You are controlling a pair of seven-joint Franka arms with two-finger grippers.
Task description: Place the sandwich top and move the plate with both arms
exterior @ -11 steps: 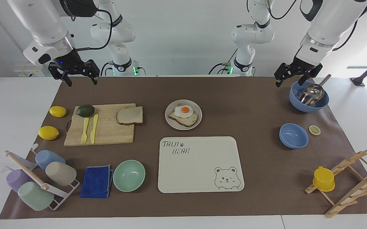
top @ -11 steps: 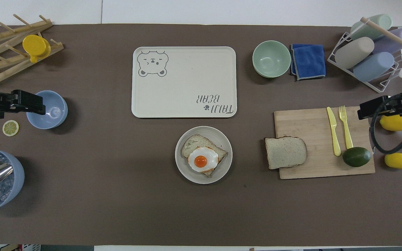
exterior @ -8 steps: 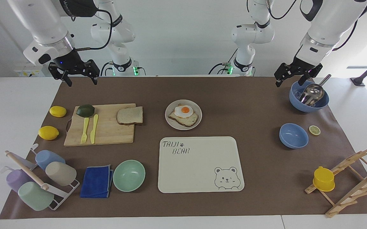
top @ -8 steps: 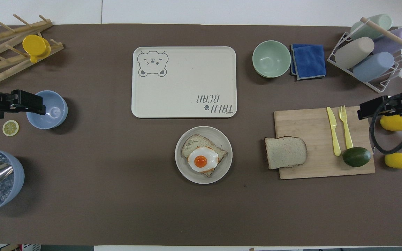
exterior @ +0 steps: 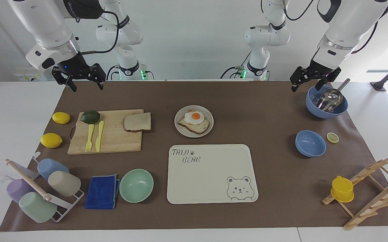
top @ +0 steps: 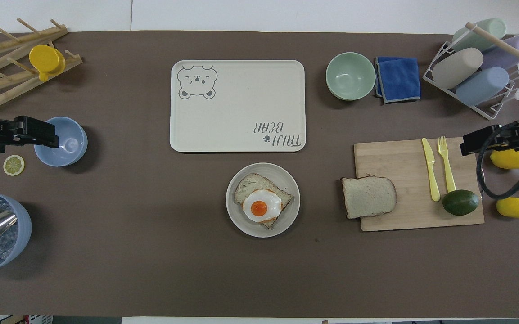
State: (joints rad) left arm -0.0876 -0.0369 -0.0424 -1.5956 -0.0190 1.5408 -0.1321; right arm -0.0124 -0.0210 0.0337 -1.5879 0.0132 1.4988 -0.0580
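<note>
Near the middle of the counter sits the plate (exterior: 194, 121), carrying toast with a fried egg (exterior: 196, 117). The bread slice (exterior: 137, 122) that must go on top lies on the corner of the cutting board (exterior: 106, 131) closest to the plate, overhanging that board's edge slightly, toward the right arm's end of the counter. Nothing has been picked up.

The right gripper (exterior: 85, 81) hangs in the air above the cutting board's area, fingers spread wide and empty. The left gripper (exterior: 311, 79) hangs above the counter at the left arm's end, by the small, empty blue bowl (exterior: 326, 102); its fingers also appear parted and empty.

Judgement: the step in hand is fetching the bread slice, and the right arm is the closer one. A good pickup would come down over the overhanging crust edge, grip lightly so the soft bread does not fold, and lift clear of the yellow knife (exterior: 99, 135) and fork (exterior: 89, 137) before crossing to the plate. The slice should be set down flat, squared over the egg.

The facing view shows both grippers raised well above the surface. The overhead view shows only their tips at its side edges, but gives the truer outline of the bread slice (top: 369, 196), the plate (top: 240, 218) and the tray (top: 236, 105) just beside it, farther from the robots.
</note>
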